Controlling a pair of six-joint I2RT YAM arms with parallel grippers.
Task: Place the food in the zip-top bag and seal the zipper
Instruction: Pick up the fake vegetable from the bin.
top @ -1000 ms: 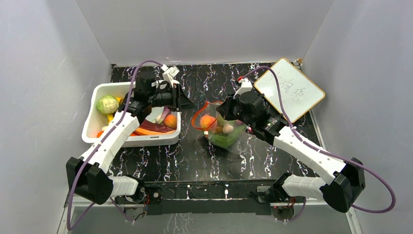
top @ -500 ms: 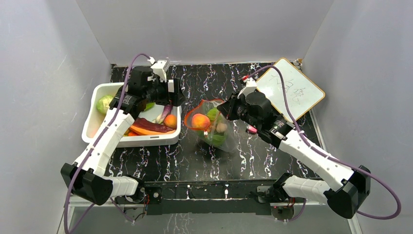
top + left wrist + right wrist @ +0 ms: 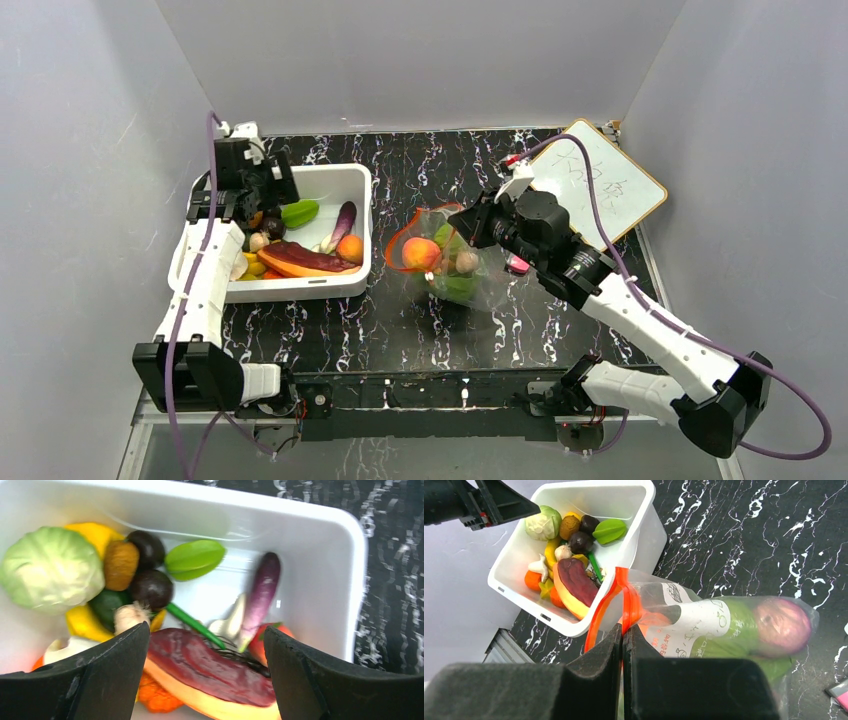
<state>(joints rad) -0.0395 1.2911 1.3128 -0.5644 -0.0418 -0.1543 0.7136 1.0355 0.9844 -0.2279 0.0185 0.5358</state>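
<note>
Left wrist view: left gripper (image 3: 205, 630), jaws spread and empty, hangs over the white bin (image 3: 320, 525), purple eggplant (image 3: 261, 595) just ahead at 1 o'clock, long axis 1-to-7; right gripper (image 3: 622, 630) pinches the zipper (image 3: 626, 597) of the zip-top bag (image 3: 724, 625), at 3 o'clock from the bin overhead.

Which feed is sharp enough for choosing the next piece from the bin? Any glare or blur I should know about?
Left wrist view: slightly soft, far wall of the white bin washed out, cabbage and eggplant readable. Right wrist view: right gripper blurred up close, bin beyond crisp, mild sheen on the zip-top bag. Top external view: evenly lit, sharp, items small.
</note>
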